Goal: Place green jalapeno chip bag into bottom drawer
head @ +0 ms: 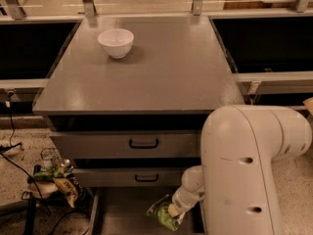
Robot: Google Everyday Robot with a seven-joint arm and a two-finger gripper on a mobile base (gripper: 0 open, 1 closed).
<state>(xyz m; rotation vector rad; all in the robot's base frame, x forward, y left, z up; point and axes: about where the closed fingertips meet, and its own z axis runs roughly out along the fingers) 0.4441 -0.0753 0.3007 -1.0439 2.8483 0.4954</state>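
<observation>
The green jalapeno chip bag (162,214) is a crinkly green foil bag low in the camera view, over the right part of the open bottom drawer (122,212). My gripper (172,211) reaches down from the big white arm (239,170) and is at the bag's right edge, holding it. The gripper tips are mostly hidden by the wrist and the bag. I cannot tell if the bag rests on the drawer floor or hangs just above it.
A white bowl (116,42) stands at the back left of the grey cabinet top (161,72). Two shut drawer fronts with black handles (143,143) sit above the open drawer. Crumpled wrappers and cables (56,180) lie on the floor at the left.
</observation>
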